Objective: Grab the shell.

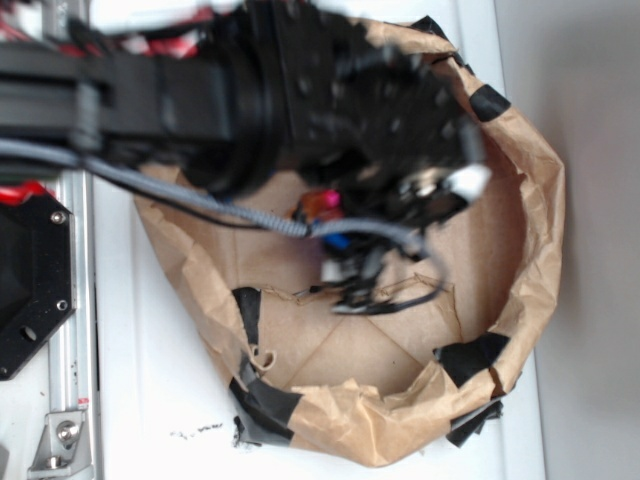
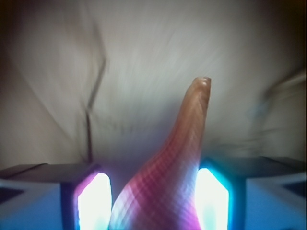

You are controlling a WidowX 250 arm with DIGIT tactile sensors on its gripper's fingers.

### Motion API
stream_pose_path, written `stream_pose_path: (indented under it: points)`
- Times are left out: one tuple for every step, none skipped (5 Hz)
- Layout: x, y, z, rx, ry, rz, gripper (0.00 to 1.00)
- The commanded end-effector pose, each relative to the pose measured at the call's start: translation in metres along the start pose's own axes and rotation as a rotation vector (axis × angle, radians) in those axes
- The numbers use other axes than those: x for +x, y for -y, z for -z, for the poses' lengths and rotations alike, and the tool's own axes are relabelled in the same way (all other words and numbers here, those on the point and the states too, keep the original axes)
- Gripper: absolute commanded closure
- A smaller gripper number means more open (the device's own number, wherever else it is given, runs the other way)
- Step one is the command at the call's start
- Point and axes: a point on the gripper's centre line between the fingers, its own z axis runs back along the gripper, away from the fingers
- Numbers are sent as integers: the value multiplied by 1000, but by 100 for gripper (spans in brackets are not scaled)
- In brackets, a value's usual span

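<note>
In the exterior view, the black robot arm reaches in from the left edge over a white table. A grey cable runs along beneath it toward the wrist. The arm's blurred head hangs inside a crumpled brown paper bag, whose rolled rim is patched with strips of black tape. The gripper sits low over the bag's creased floor, though blur hides its fingertips here.

In the wrist view, the left finger pad glows pale at the lower left. Just right of it stands the shell, banded pinkish-brown, its tapered end pointing up and away toward the blurred paper behind. The right finger pad presses against the shell's other flank. The jaws stand partly closed, clamped on the shell's wider body between them.
</note>
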Motion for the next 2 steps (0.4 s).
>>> stream_pose_path:
  points:
    - [6, -1, -94, 36, 114, -18, 100]
    - [8, -2, -87, 53, 96, -16, 100]
